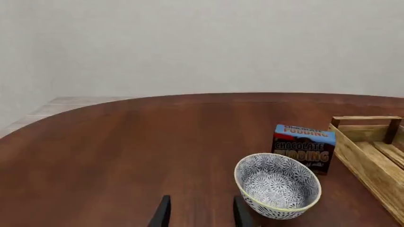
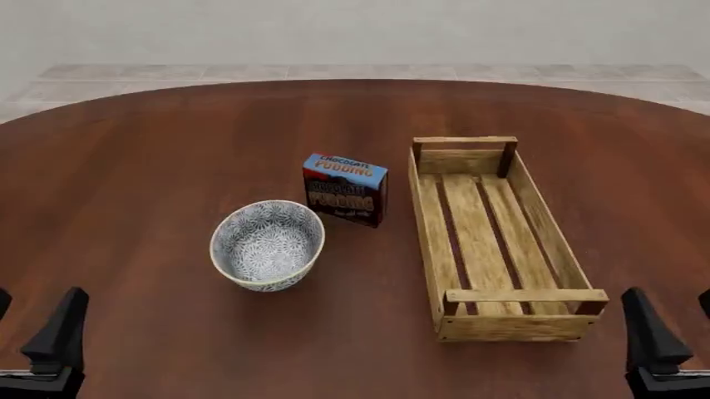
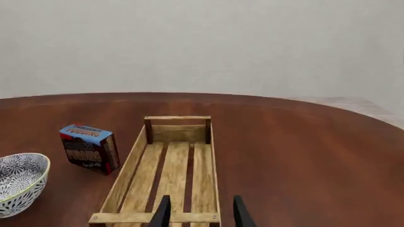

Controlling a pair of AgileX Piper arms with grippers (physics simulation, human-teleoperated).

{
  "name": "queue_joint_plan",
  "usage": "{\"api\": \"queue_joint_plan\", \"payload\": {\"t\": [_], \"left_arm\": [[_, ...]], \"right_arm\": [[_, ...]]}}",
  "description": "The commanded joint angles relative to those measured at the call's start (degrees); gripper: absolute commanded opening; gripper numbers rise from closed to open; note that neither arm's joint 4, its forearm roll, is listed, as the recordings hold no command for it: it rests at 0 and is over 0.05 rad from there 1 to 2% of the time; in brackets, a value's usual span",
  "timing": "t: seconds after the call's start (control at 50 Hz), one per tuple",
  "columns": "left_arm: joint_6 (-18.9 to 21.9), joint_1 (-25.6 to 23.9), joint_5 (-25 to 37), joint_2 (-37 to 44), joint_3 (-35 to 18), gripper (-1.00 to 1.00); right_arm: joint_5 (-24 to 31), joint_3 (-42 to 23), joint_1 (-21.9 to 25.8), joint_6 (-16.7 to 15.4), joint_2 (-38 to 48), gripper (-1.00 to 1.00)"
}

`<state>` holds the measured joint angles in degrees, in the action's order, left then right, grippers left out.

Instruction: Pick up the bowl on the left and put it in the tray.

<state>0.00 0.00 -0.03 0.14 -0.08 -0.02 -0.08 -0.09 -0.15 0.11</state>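
The bowl (image 2: 268, 245), blue-and-white patterned with a cream rim, stands upright on the table left of centre. The tray (image 2: 494, 237), a long crate of light wooden slats, lies to its right with nothing in it. My left gripper (image 2: 30, 322) hangs open at the near left edge, well short of the bowl. In the left wrist view the bowl (image 1: 277, 185) sits just beyond and to one side of the open left gripper (image 1: 200, 215). At the near right, my right gripper (image 2: 677, 320) is open, just short of the tray's near end (image 3: 173, 170).
A small chocolate pudding box (image 2: 346, 189) stands upright just behind the bowl, between it and the tray's far end. The round brown table (image 2: 145, 166) stretches wide to the left and behind; pale floor and a wall lie beyond.
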Motion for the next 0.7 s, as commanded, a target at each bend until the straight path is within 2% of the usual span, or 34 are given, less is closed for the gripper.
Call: {"api": "queue_joint_plan", "payload": {"t": [0.02, 0.12, 0.16, 0.2, 0.22, 0.24, 0.26, 0.4, 0.44, 0.58, 0.66, 0.7], "left_arm": [[0.0, 0.0, -0.1, 0.3, -0.2, 1.00], [0.0, 0.0, -0.1, 0.3, -0.2, 1.00], [0.0, 0.0, -0.1, 0.3, -0.2, 1.00], [0.0, 0.0, -0.1, 0.3, -0.2, 1.00], [0.0, 0.0, -0.1, 0.3, -0.2, 1.00], [0.0, 0.0, -0.1, 0.3, -0.2, 1.00], [0.0, 0.0, -0.1, 0.3, -0.2, 1.00], [0.0, 0.0, -0.1, 0.3, -0.2, 1.00], [0.0, 0.0, -0.1, 0.3, -0.2, 1.00], [0.0, 0.0, -0.1, 0.3, -0.2, 1.00], [0.0, 0.0, -0.1, 0.3, -0.2, 1.00], [0.0, 0.0, -0.1, 0.3, -0.2, 1.00]], "right_arm": [[0.0, 0.0, -0.6, -0.8, 0.6, 1.00], [0.2, 0.0, -0.3, -1.1, 0.5, 1.00], [0.2, 0.0, -1.2, -3.3, 0.1, 1.00], [0.3, 0.0, -2.9, -6.9, 0.7, 1.00], [0.3, 0.0, -4.9, -9.7, 0.2, 1.00], [0.3, 0.0, -4.3, -10.3, 0.2, 1.00], [0.3, 0.1, -5.4, -12.2, 0.7, 1.00], [0.3, -0.2, -5.0, -12.1, 0.0, 1.00], [0.5, -0.4, -6.0, -13.5, 0.0, 1.00], [2.5, -2.5, -4.5, -13.2, 0.1, 1.00], [0.6, -3.0, -3.6, -13.9, 3.7, 1.00], [-1.9, -3.2, -1.6, -14.3, 8.1, 1.00]]}}
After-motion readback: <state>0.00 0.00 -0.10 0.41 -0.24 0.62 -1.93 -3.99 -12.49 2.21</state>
